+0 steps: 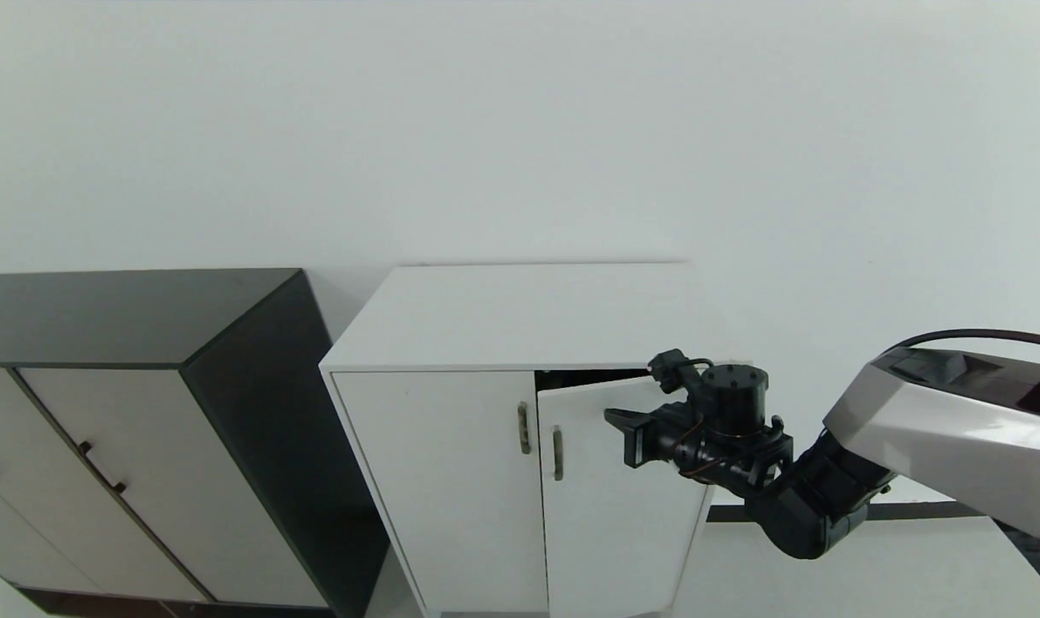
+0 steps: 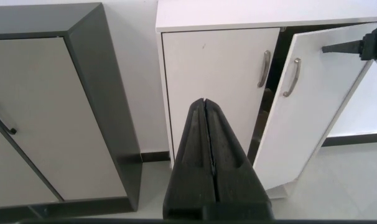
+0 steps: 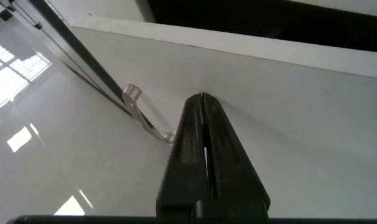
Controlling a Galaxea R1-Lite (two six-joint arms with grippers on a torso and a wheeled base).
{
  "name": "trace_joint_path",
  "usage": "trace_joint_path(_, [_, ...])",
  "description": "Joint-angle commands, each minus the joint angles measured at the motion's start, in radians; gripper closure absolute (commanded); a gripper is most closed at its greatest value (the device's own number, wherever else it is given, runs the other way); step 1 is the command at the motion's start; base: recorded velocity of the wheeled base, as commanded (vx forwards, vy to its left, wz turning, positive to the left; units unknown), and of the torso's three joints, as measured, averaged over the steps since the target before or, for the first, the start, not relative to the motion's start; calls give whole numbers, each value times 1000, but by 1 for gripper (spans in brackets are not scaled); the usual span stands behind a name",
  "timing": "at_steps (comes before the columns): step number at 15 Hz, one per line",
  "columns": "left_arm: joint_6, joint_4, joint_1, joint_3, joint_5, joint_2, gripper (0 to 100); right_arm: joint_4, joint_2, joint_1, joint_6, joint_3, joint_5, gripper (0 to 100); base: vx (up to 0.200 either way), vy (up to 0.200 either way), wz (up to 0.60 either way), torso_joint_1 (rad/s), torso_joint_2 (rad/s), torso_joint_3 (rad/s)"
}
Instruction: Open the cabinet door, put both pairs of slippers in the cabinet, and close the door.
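Notes: white cabinet (image 1: pixel 503 318) at 12 o'clock, right door (image 1: pixel 623 515) ajar. Right gripper (image 1: pixel 616 417), fingers together, sits at 3 o'clock of the handle (image 1: pixel 558 453), close to the door face. Left gripper (image 2: pixel 204 102) is also pinched together. Best bet, I'd say: push the door face with the closed right fingers until it shuts.

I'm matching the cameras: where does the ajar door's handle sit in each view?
Head view: handle on the ajar door, at its free edge.
Left wrist view: handle beside the dark gap.
Right wrist view: handle beside the right end effector.
Shared landmark: the ajar door.
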Motion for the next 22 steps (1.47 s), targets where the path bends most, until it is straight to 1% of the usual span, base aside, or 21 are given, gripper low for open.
trace_joint_path(1, [0,0,0,0,0,0,100,0,28,-2,0,-26,-9,100,0,0,0,0,0,0])
trace_joint_path(22, [1,0,0,0,-1,0,100,0,65,-35,-1,-81,-11,100,0,0,0,0,0,0])
